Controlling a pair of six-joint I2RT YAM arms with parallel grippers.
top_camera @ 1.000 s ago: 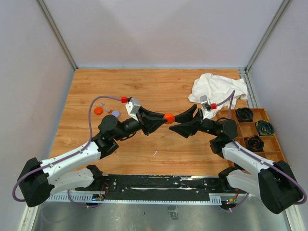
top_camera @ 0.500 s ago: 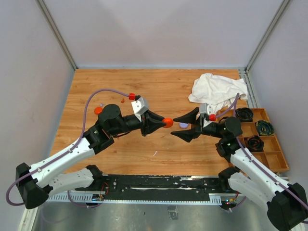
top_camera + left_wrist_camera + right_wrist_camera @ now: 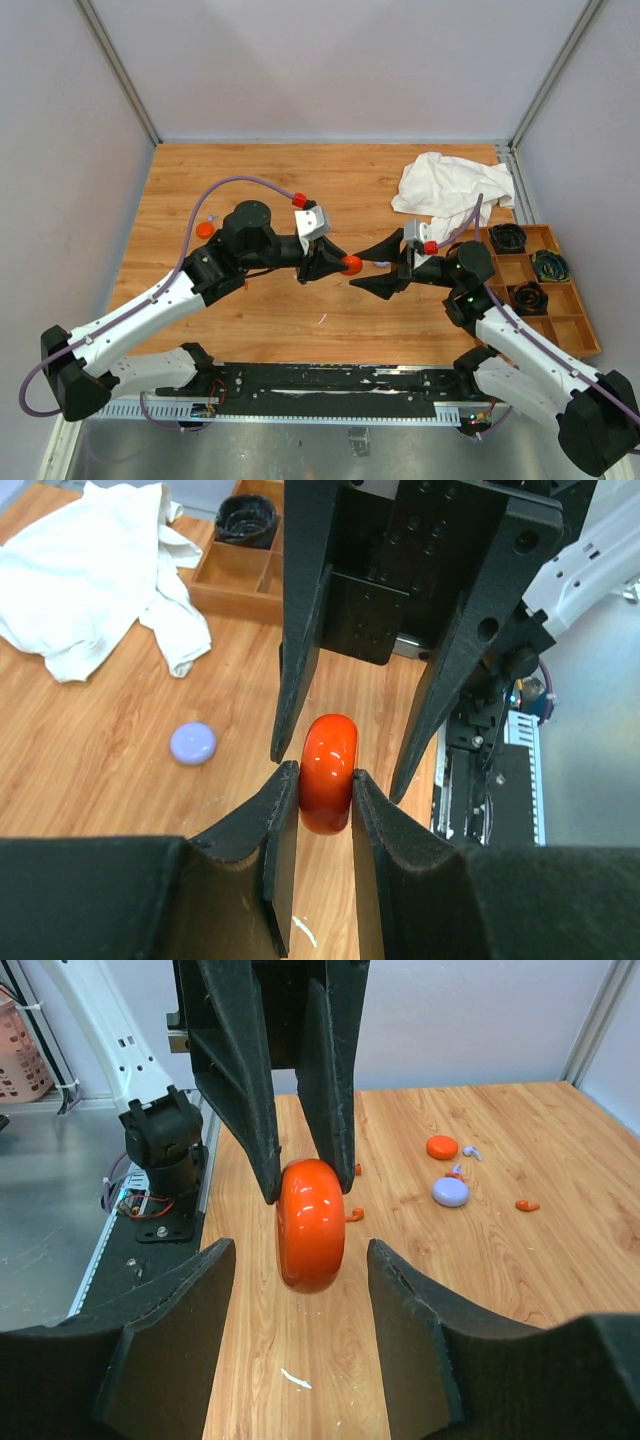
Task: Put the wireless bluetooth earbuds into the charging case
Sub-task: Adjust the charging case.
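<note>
The left gripper (image 3: 322, 782) and right gripper (image 3: 300, 1252) faced each other nose to nose above the middle of the table (image 3: 340, 185), blocking any crossing there. The orange-red case (image 3: 311, 1222) clamped in the left one sat between the tips of the right one's spread fingers (image 3: 185, 1330), with a narrow gap on each side. Beyond them bare wood ran free to the back wall (image 3: 330, 70). A white cloth (image 3: 450, 185) filled the far right corner. A tray (image 3: 568, 302) lined the right edge. Small discs (image 3: 450, 1192) and earbuds (image 3: 527, 1205) littered the left side, near that arm's elbow.
</note>
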